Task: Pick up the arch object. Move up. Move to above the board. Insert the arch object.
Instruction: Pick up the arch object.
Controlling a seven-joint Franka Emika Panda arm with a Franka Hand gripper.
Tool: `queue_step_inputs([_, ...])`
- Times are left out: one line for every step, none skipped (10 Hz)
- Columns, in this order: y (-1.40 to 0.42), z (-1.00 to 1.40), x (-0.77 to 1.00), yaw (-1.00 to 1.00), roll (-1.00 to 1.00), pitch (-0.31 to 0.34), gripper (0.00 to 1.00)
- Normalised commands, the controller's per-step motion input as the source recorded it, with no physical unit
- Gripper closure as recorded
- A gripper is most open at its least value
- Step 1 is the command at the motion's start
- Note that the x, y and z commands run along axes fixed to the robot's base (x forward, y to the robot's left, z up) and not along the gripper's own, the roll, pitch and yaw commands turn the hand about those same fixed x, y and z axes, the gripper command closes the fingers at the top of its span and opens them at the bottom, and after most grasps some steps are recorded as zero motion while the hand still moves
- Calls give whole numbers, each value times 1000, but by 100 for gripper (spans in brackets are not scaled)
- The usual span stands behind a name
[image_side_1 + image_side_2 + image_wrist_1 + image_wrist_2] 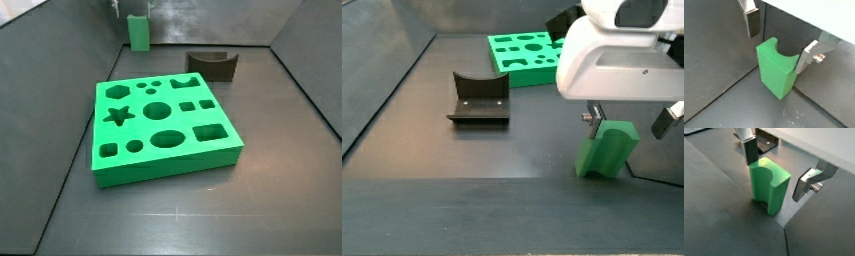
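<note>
Floor-standing arch object (774, 67) between spread jaws

A squat dark brown block (211, 65) with a curved notch rests on the grey desk (267, 200) — small white specks (791, 116) scattered nearby.

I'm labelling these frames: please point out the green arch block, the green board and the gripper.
Arch block (774, 70): wrist view, on its front face.
Board (167, 152): side view, on bare top surface between the holes.
Gripper (777, 170): wrist view, midway between the jaws, which stand open either side of the block.
</note>
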Motion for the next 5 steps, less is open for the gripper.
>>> queue_step_inputs([-6,-514,63,-66,-101,-191,0])
queue_step_inputs([0,-489,109,-3,-27,-137,0])
queue_step_inputs([0,-506,157,0,-30,-130,0])
queue_step_inputs([0,-460,166,100,0,-100,0])
queue_step_inputs([0,-331,197,171,0,-49,0])
